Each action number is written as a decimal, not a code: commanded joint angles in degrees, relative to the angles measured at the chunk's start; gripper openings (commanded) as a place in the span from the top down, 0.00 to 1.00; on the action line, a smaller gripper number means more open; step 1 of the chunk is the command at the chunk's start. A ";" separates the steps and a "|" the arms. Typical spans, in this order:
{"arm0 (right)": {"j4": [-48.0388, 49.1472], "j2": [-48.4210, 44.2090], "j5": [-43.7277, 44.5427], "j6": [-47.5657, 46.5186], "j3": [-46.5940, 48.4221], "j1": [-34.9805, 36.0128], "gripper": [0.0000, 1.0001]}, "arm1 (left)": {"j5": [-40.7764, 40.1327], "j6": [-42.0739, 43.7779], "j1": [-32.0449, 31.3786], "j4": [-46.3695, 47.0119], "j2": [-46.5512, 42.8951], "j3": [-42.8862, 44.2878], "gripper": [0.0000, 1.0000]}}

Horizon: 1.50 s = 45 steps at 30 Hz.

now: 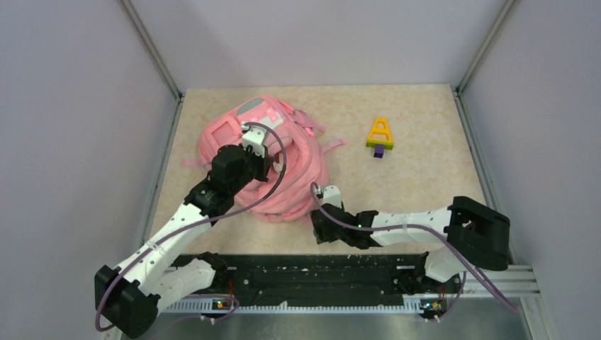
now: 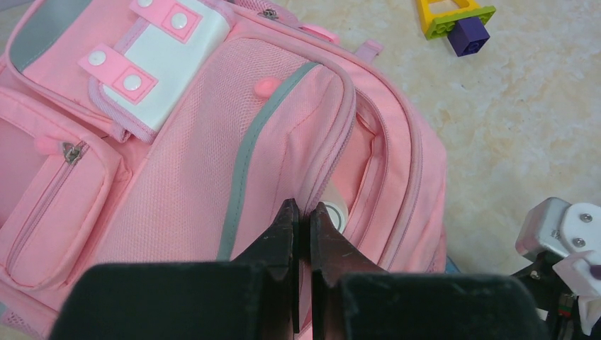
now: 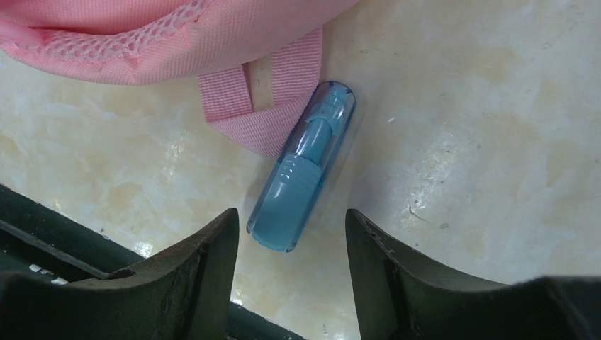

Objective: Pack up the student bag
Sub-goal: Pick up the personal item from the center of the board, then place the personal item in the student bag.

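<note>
Jaws of our right gripper [image 3: 290,212] stand well apart nearest the table's [image 3: 496,142] front edge, holding nothing. Between their tips lies the near end of a translucent blue tube [image 3: 301,170], flat on the surface and touched by neither finger. Its far end lies against a pink strap loop [image 3: 262,106] that hangs from the student bag [image 1: 301,177].

That bag lies on its back left of the table's middle, with its front pockets facing up. Over it we see our left gripper [image 2: 301,212] with its fingers pressed together, tips at the lip of an open compartment. We cannot tell whether fabric is caught between them. Just inside that gap a white round thing [image 2: 334,212] shows. Farther up the bag sits the white-pink patch [image 2: 170,57].

Beyond, well apart to the right, a yellow, green and purple toy [image 1: 380,136] stands alone.
</note>
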 commanded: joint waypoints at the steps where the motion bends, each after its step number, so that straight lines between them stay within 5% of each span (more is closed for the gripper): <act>1: -0.76 2.92 2.89 0.43 3.61 1.64 0.45 | 1.83 -1.83 -0.19 4.74 -2.35 3.75 1.00; 8: -4.44 5.71 5.61 1.30 5.27 2.23 0.55 | 1.74 -1.77 -0.20 4.54 -2.66 3.93 1.00; 13: -4.91 4.44 5.27 2.31 4.21 2.18 0.76 | 1.34 -1.52 -0.19 4.44 -2.88 3.86 1.00; 16: -11.14 1.41 10.12 2.09 4.96 2.25 0.91 | 0.97 -1.39 -0.21 4.28 -3.10 3.90 1.00; 22: -20.39 -11.77 14.93 -4.41 6.57 2.02 0.96 | 1.30 -1.33 -0.23 4.43 -3.58 3.88 1.00; 29: -16.15 -15.35 -7.92 -18.38 15.43 -10.45 0.98 | 1.89 -1.51 -0.25 4.52 -3.50 3.90 1.00; 38: -18.06 2.45 -25.35 -26.00 38.59 -17.70 1.00 | 2.40 -1.59 -0.27 4.76 -3.76 3.80 1.00; 45: -19.74 15.95 -26.49 -26.70 52.63 -20.47 1.00 | 2.75 -1.69 -0.35 4.70 -3.81 3.77 1.00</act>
